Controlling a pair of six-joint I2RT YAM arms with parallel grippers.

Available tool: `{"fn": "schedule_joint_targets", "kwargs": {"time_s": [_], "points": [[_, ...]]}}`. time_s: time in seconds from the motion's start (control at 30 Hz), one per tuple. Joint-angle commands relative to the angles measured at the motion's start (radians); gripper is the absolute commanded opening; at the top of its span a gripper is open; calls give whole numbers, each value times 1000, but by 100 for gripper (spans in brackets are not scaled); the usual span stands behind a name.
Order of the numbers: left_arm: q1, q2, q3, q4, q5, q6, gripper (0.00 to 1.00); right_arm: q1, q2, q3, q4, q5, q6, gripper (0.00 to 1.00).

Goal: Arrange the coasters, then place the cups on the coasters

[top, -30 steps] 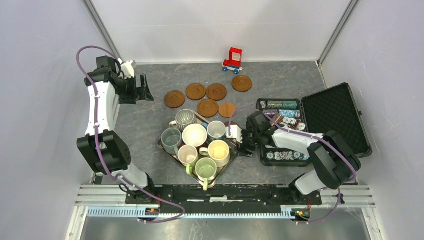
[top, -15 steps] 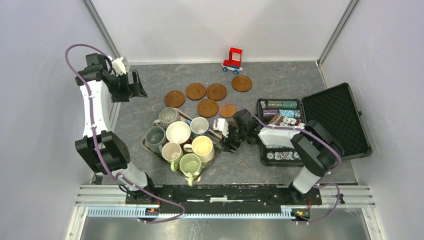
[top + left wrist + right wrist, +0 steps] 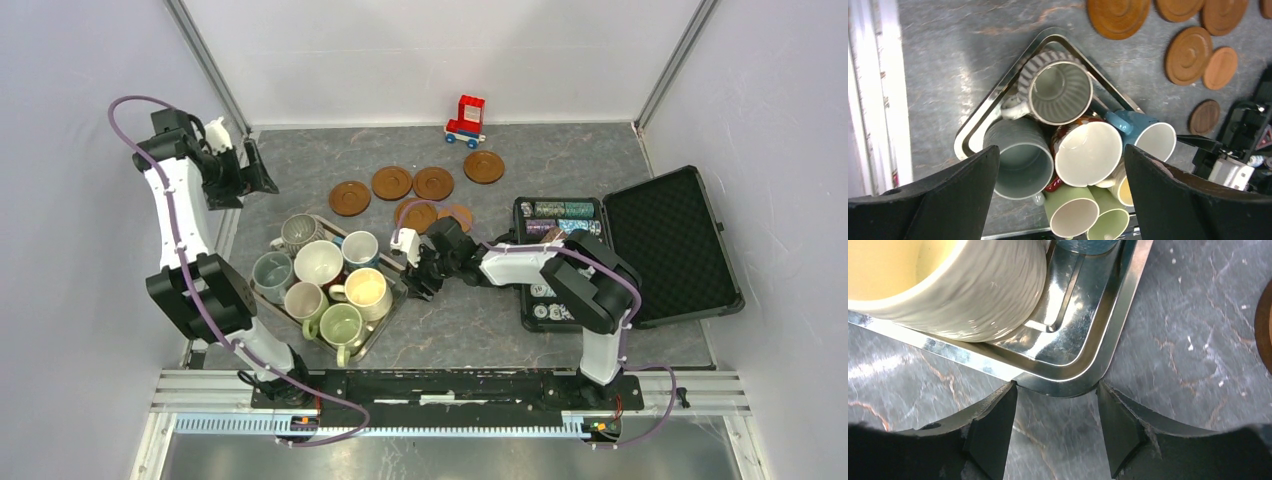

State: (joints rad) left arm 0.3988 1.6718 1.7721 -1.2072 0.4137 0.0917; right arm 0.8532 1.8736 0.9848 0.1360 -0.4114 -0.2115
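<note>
Several brown coasters (image 3: pixel 392 182) lie in a loose row on the grey table behind a square metal tray (image 3: pixel 379 336). The tray holds several cups (image 3: pixel 320 265), among them a ribbed grey one (image 3: pixel 1058 90) and a cream-yellow one (image 3: pixel 948 285). My right gripper (image 3: pixel 421 284) is low on the table at the tray's right corner. Its fingertips (image 3: pixel 1003 395) touch that corner (image 3: pixel 1073 385) from both sides, pushing it with the jaws still open. My left gripper (image 3: pixel 255 176) hangs high at the back left, wide open and empty (image 3: pixel 1060 150), looking down on the cups.
A black case (image 3: pixel 665 240) lies open at the right, with trays of poker chips (image 3: pixel 562 226) in its left half. A red toy block car (image 3: pixel 466 120) stands by the back wall. White enclosure walls close in the table on three sides.
The tray with its cups has slid left with my right gripper at its corner, the jaws narrowing. My left arm has drawn back towards the left wall.
</note>
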Motion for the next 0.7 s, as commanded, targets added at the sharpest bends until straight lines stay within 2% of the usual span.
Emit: {"fn": "schedule_joint_targets", "kwargs": {"time_s": [0.0,0.1,0.17,0.27,0.37,0.53,0.67], "points": [[69,36,56,-51,-90,-37,100,40,75,72,54,-21,85,65],[131,66,66,-107,-226,21,100,40,89,98,48,-20,88,66],[180,78,52,-152,-255,76,93,40,91,103,40,-26,83,66],[243,56,-29,-170,-282,130,75,40,90,102,34,-57,77,66],[289,9,-161,-144,-283,151,63,39,91,101,27,-81,71,65],[307,-73,-384,-41,-312,145,55,39,91,106,15,-103,56,62],[324,-78,-487,46,-347,105,47,39,93,119,-13,-119,34,59]]}}
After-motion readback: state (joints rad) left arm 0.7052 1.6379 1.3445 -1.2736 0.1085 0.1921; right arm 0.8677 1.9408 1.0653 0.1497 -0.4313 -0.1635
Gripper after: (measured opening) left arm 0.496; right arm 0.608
